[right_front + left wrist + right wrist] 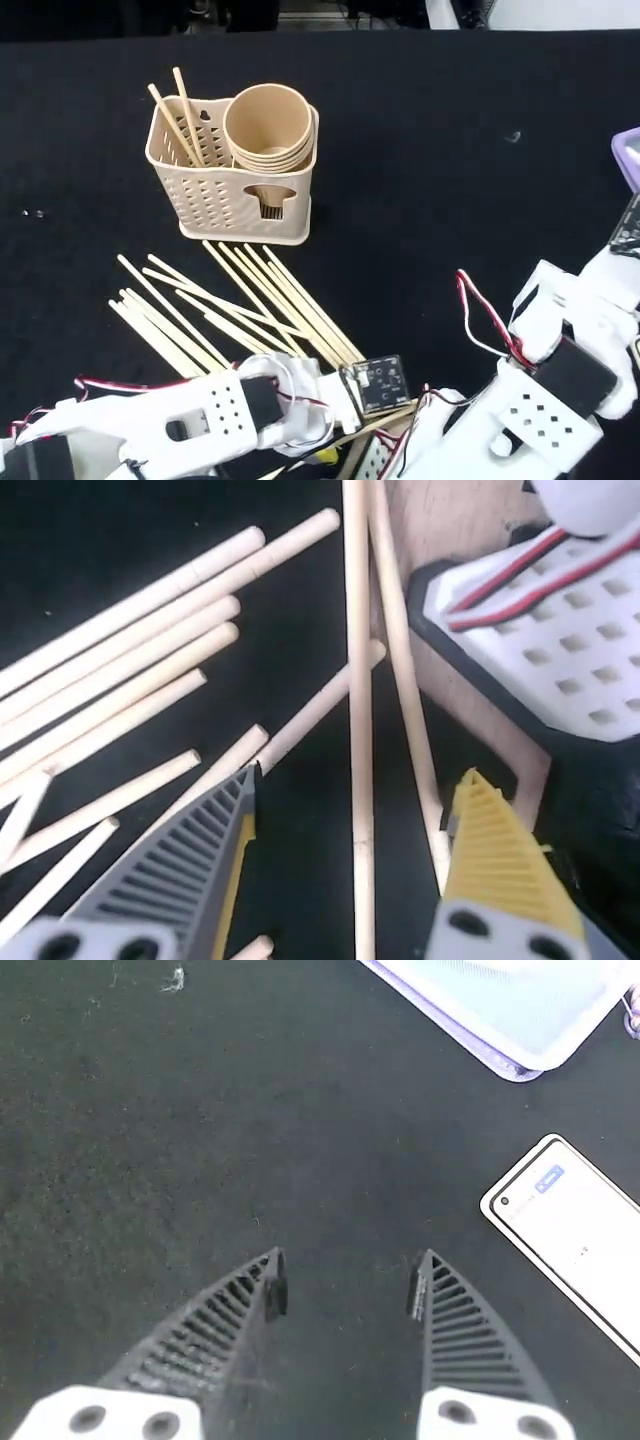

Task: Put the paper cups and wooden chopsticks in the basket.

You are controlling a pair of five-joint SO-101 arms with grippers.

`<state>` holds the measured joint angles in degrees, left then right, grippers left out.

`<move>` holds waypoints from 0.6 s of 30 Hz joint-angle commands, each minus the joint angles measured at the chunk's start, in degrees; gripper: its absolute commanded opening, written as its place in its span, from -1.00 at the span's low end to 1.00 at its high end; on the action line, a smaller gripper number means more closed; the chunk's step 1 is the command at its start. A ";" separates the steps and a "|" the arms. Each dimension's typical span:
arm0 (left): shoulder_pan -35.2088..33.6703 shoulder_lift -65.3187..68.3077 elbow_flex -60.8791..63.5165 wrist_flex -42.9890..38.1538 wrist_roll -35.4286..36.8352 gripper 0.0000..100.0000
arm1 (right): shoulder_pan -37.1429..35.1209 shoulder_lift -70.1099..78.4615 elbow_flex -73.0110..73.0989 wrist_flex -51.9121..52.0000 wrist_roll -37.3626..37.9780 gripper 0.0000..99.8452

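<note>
Left end effector: apart, straddling two pale wooden chopsticks. Right end effector: apart, empty. Beige slotted plastic basket, upper left: two upright chopsticks.

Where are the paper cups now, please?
In the high view, the stacked paper cups stand inside the basket at its right end, next to two chopsticks leaning in its left end.

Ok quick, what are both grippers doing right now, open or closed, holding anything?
Left gripper: open, straddling a chopstick, not gripping it.
Right gripper: open, empty, above the black table.
</note>
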<state>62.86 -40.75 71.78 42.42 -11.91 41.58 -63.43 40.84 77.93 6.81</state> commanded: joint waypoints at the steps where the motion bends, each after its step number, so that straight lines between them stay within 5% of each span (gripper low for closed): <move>1: -0.13 0.00 1.98 -5.63 0.53 -0.38 | 0.70 0.66 -0.22 -0.88 -0.09 -0.58; 9: -0.13 0.00 2.42 -5.54 0.53 -0.39 | 0.62 0.40 -0.22 0.97 -0.09 -0.58; 18: 0.66 -0.53 2.15 -3.08 0.26 -0.80 | 0.62 0.40 -0.22 0.88 -0.09 -0.58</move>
<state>63.03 -40.75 74.77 37.85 -11.91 41.58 -63.43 40.84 78.64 6.81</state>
